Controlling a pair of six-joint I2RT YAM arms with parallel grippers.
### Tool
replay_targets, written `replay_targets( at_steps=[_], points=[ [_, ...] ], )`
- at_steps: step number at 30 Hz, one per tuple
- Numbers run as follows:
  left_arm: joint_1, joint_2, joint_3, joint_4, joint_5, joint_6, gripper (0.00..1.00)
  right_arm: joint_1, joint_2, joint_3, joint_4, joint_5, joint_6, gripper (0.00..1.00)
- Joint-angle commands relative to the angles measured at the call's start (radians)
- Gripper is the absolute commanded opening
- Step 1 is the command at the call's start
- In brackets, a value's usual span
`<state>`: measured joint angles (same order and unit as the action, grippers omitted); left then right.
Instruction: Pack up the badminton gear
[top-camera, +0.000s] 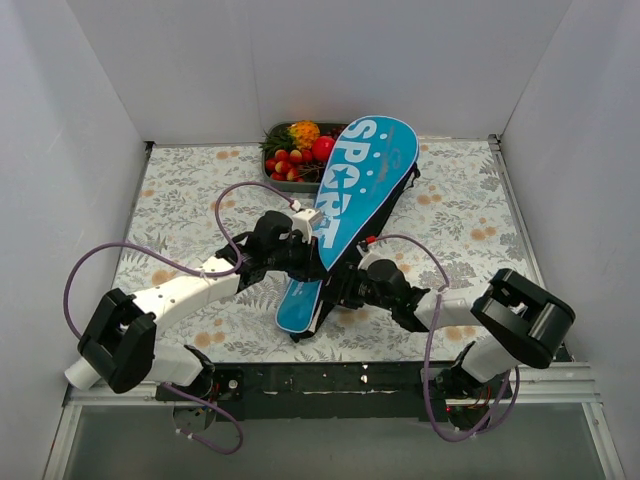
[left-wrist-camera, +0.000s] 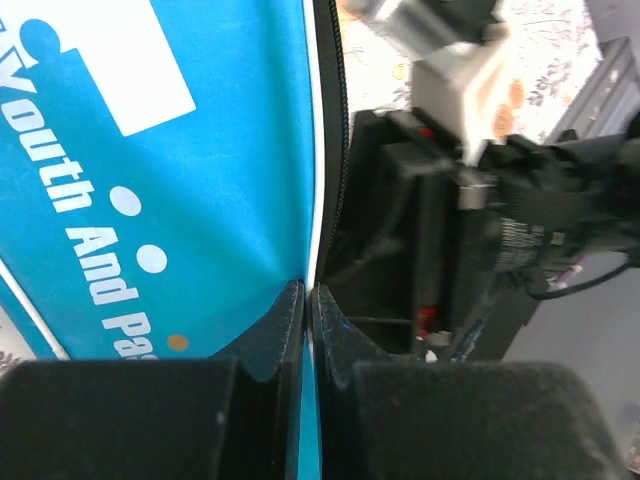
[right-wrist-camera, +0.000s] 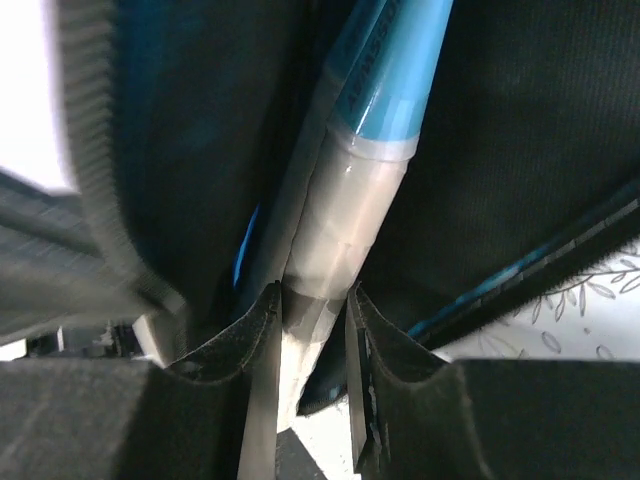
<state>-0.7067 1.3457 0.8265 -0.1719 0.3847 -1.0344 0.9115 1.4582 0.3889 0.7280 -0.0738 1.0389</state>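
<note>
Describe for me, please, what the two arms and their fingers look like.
Both the left arm and right arm have white tubular links between chunky black joints, each trailed by a looping purple cable. The fingers are matte black with notched tips.

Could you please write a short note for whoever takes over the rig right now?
Grips: left end effector shut on the bag edge; right end effector shut on a racket handle inside the bag.
Bag lies diagonally mid-table, head by the fruit tray.
Done: two rackets partly in.
Left: seat them, find the shuttlecock tube (not clearly visible), close the bag.
</note>
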Motion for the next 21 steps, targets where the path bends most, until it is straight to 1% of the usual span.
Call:
replay_targets(
  at_steps=[1,4,8,10,11,12,13,15,17,18,20,21],
  points=[
    [-0.005,-0.072,0.01,0.017,0.157,-0.039,0.0,0.006,0.074,0.094,0.146,-0.006,-0.108,0.13],
    [-0.004,-0.089,0.002,0.028,0.201,-0.055,0.0,0.006,0.139,0.1,0.233,-0.02,-0.102,0.1],
    [-0.004,-0.1,-0.021,0.055,0.252,-0.079,0.0,0.006,0.201,0.102,0.33,-0.02,-0.091,0.1],
    [-0.004,-0.109,-0.029,0.066,0.25,-0.088,0.0,0.006,0.217,0.108,0.355,-0.036,-0.091,0.14],
    [-0.004,-0.111,-0.032,0.069,0.246,-0.089,0.0,0.006,0.225,0.113,0.356,-0.046,-0.091,0.17],
    [-0.004,-0.108,-0.035,0.071,0.241,-0.087,0.0,0.006,0.226,0.12,0.35,-0.058,-0.097,0.3],
    [-0.004,-0.105,-0.035,0.069,0.231,-0.082,0.0,0.006,0.225,0.122,0.337,-0.076,-0.106,0.35],
    [-0.004,-0.099,-0.032,0.066,0.223,-0.076,0.0,0.006,0.197,0.12,0.268,-0.08,-0.123,0.44],
    [-0.004,-0.086,-0.03,0.06,0.201,-0.069,0.0,0.006,0.15,0.117,0.205,-0.073,-0.158,0.5],
    [-0.004,-0.083,-0.03,0.058,0.198,-0.066,0.0,0.003,0.134,0.114,0.148,-0.075,-0.169,0.55],
    [-0.004,-0.079,-0.033,0.054,0.183,-0.059,0.0,-0.005,0.078,0.114,0.075,-0.086,-0.203,0.6],
    [-0.004,-0.077,-0.035,0.052,0.18,-0.056,0.0,-0.008,0.056,0.11,0.004,-0.087,-0.215,0.65]
  ],
)
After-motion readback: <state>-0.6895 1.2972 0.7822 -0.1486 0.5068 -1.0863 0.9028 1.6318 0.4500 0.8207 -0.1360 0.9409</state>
